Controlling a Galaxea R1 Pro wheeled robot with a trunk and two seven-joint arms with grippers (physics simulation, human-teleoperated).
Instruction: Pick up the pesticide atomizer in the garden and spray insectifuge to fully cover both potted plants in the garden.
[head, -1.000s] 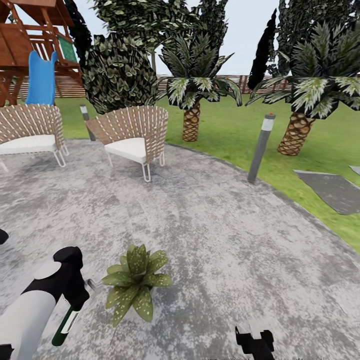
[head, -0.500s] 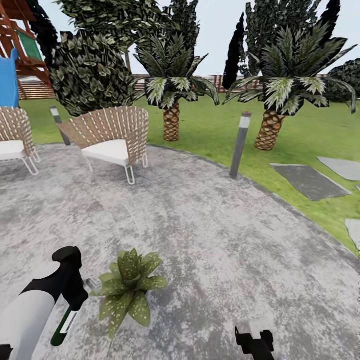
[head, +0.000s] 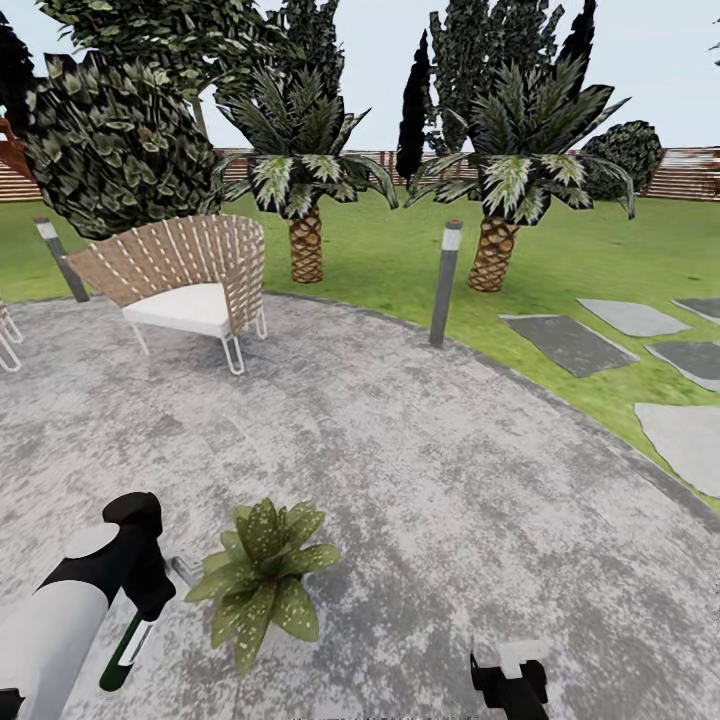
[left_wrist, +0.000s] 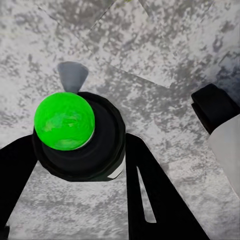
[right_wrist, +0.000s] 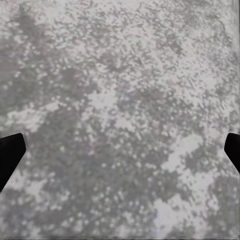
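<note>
We stood on the grey mottled stone patio (head: 420, 450) of the garden, with the lawn (head: 590, 260) curving round it from twelve to three o'clock. Our left gripper (head: 140, 585) was clamped on the pesticide atomizer (head: 122, 652), which hung tilted at about seven o'clock in the head view, its dark green body and white label slanting down below the black fingers. From the left wrist camera we looked down the bottle's end: a bright green disc in a black ring (left_wrist: 77, 135), with a black finger (left_wrist: 150, 195) pressed against either side. Just beside the bottle, toward three o'clock from the gripper, sat the broad-leaved potted plant (head: 262, 580), its spotted leaves spread over the stone; its pot was hidden under the leaves.

Our right gripper (head: 510, 685) hung low at five o'clock over bare patio. In the right wrist view its fingertips (right_wrist: 10, 152) sat at opposite edges with nothing between them, so it was spread wide.

Farther off, at eleven o'clock, stood a wicker chair (head: 185, 285) with a white cushion. A grey bollard light (head: 445, 283) stood at twelve o'clock on the patio edge, two palm trees (head: 500, 190) behind it, and stepping stones (head: 570, 342) at two o'clock.
</note>
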